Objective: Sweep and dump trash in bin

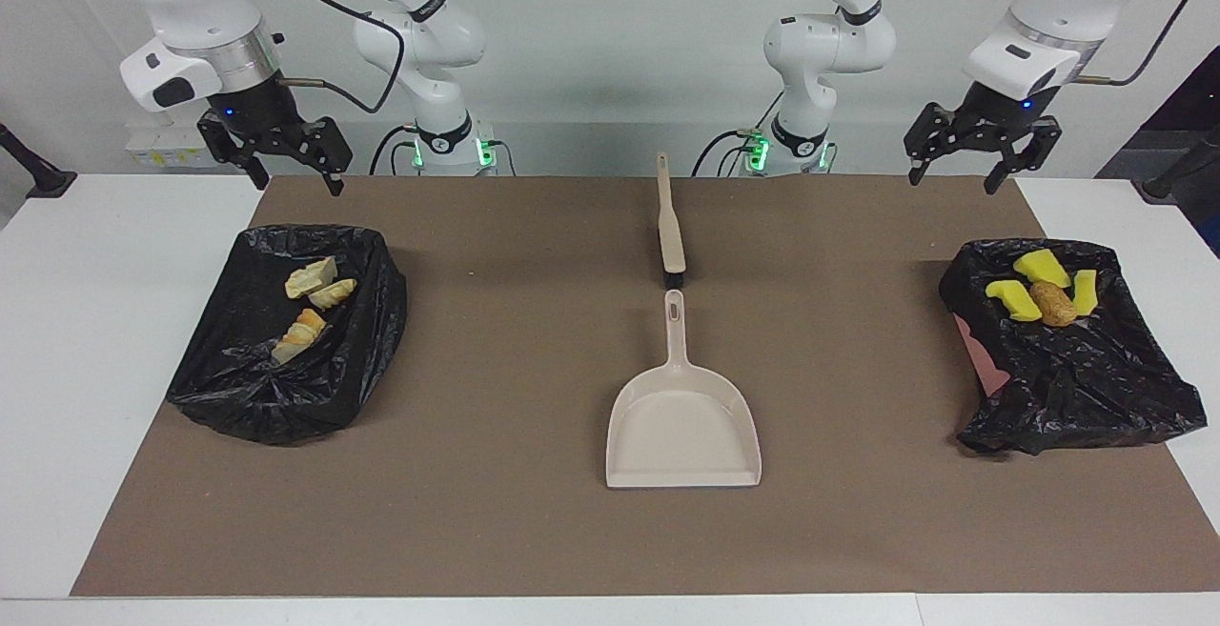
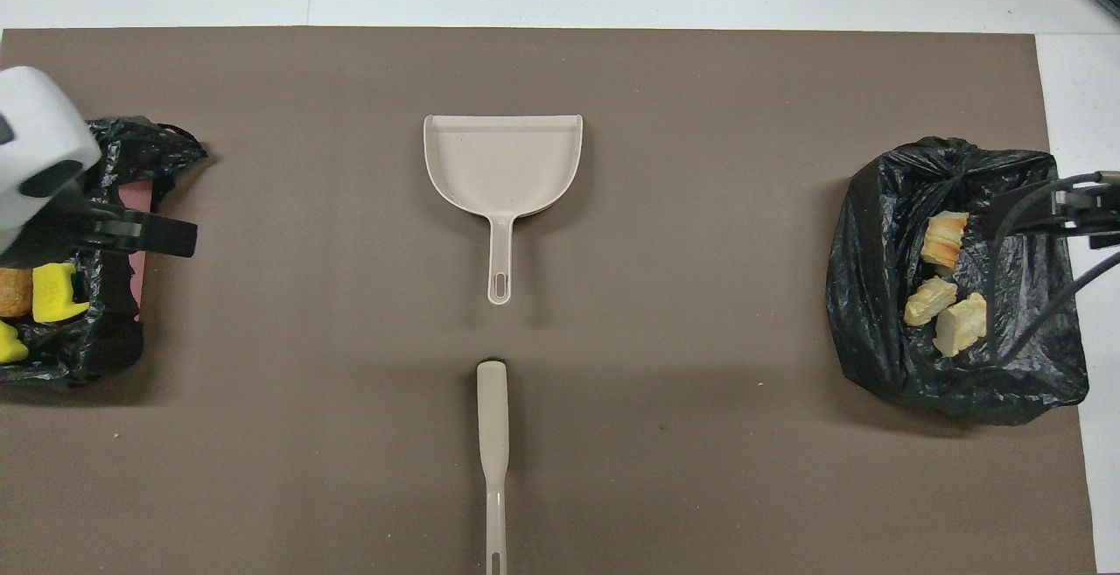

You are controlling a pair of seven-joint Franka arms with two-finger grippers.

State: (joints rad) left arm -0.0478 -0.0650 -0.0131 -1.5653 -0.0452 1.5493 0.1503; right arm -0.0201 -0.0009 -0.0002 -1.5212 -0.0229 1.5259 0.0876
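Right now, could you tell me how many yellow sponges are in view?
3, all in the black-lined bin at the left arm's end of the table: one sponge nearest the robots, one beside the brown lump, and one on the lump's outer side. Folds of the liner could hide more.

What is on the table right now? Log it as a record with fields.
pastry pieces: three, in the black-lined bin at the right arm's end
sponges: three, with brown lump, in the other bin
dustpan: mid-mat, empty
brush: nearer the robots than the dustpan
left pincer: open, raised
right pincer: open, raised
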